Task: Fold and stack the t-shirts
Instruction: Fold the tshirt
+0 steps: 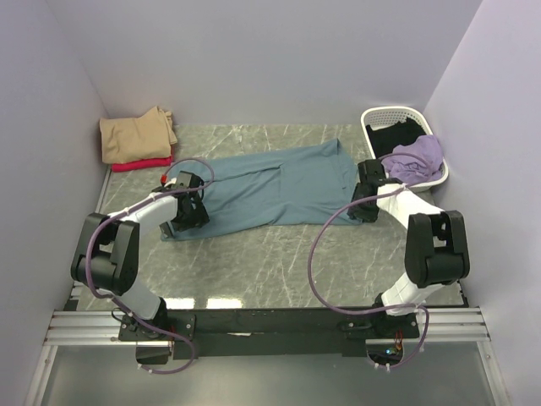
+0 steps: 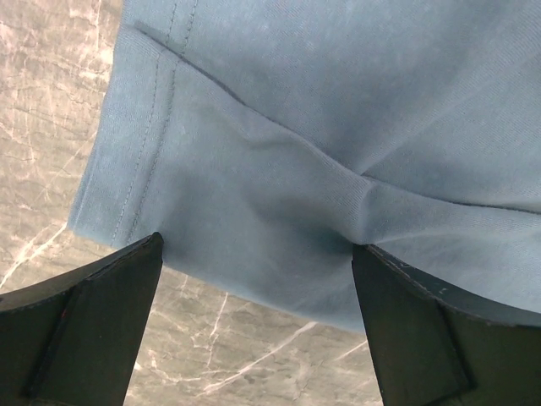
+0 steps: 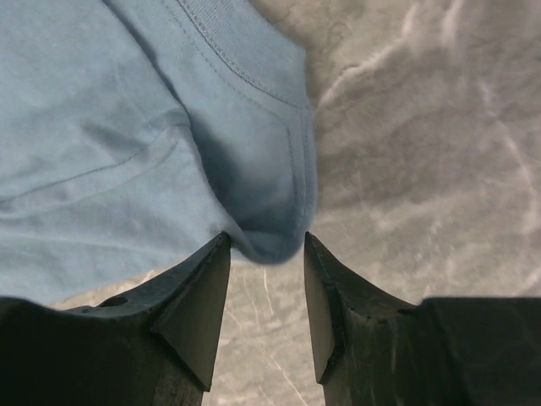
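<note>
Since the dusty teal-blue cloth t-shirt lay spread on the grey marbled table, seemingly light and limp, its corners suited pinching; the left gripper gaped over the hem; the right gripper stood half-parted at a corner.

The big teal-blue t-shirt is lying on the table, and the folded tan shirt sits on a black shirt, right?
Not quite. The folded tan cloth t-shirt sits on a red cloth shirt, not a black one, as the top external view shows. The big teal-blue cloth t-shirt does lie on the grey marble table.
</note>
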`<action>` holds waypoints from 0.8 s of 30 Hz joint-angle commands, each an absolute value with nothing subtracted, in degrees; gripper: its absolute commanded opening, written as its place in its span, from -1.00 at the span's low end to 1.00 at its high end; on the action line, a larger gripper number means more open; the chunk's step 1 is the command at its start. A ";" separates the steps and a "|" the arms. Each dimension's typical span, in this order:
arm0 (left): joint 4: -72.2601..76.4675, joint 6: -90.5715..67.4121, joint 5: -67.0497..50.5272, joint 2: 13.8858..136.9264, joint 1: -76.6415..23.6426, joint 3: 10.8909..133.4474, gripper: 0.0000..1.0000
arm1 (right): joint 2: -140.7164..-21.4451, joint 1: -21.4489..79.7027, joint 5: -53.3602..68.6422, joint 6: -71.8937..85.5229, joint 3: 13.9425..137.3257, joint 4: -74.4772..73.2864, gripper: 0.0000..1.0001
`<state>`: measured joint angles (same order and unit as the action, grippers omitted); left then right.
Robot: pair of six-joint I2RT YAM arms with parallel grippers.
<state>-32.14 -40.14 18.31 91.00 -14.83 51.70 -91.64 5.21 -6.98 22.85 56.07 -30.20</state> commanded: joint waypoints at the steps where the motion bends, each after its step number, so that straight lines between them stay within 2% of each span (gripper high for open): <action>1: -30.76 -40.87 19.16 92.11 -15.12 51.59 0.99 | -93.86 4.66 -5.71 22.24 54.67 -26.81 -0.07; 4: -30.76 -40.78 19.34 92.20 -15.12 51.42 0.99 | -94.83 4.40 -4.84 21.80 54.14 -25.75 -0.20; 7: -30.94 -40.69 19.68 92.29 -15.12 51.59 0.99 | -95.27 4.48 -3.78 21.53 54.14 -24.70 -0.85; 8: -31.02 -40.69 19.77 92.37 -15.12 51.68 0.99 | -95.45 4.57 -3.87 21.36 54.14 -24.35 -1.00; 24: -37.53 -41.13 30.93 95.98 -14.41 53.96 0.99 | -95.97 3.69 -21.79 22.85 57.92 -29.70 -1.00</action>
